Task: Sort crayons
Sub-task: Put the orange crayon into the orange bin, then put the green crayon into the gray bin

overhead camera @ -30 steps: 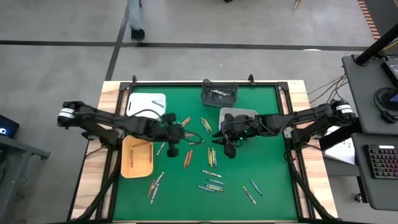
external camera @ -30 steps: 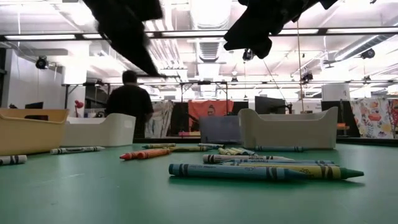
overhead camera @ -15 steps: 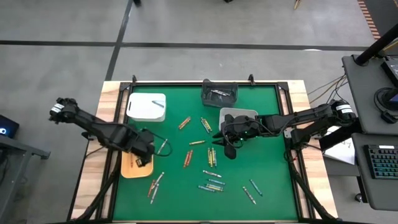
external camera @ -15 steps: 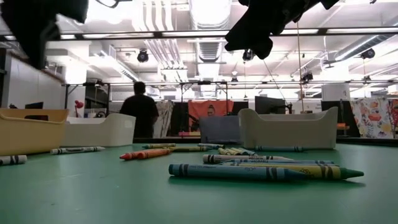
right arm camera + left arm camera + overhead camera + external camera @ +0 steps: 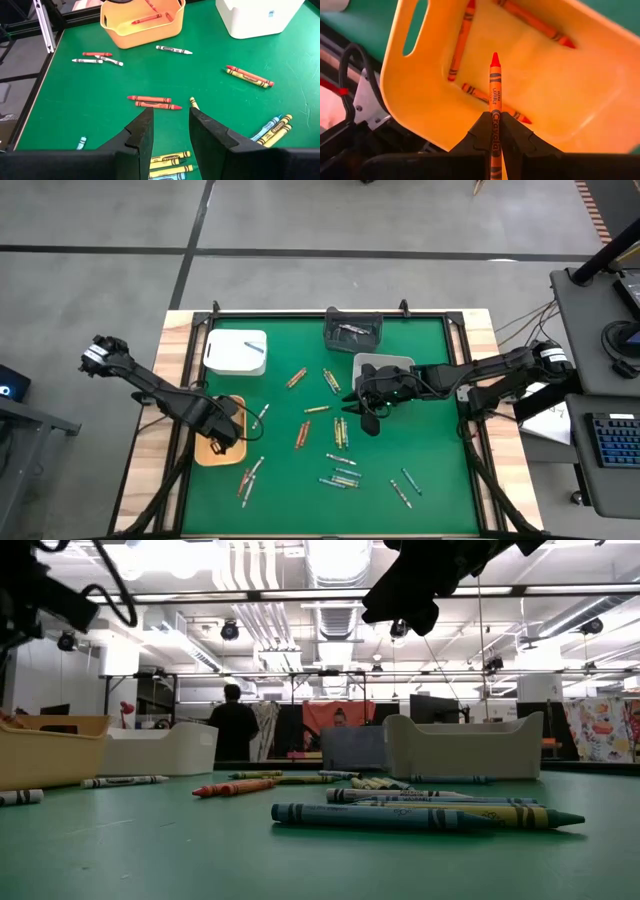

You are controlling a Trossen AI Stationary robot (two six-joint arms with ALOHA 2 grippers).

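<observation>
High view: left gripper (image 5: 222,435) sits over the orange tray (image 5: 205,453) at the table's left edge; crayons (image 5: 340,432) lie scattered mid-table. Left wrist view: jaws clamped on a red-orange crayon (image 5: 494,107) above the tray. Right wrist view: right gripper (image 5: 170,131) gapes, empty, over loose crayons.

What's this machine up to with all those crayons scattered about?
It is sorting crayons by colour into trays. The left gripper, shut on a red-orange crayon, is holding it above the orange tray, where other red-orange crayons already lie. The right gripper hangs open above the middle of the green table. Many crayons remain loose on the mat.
</observation>
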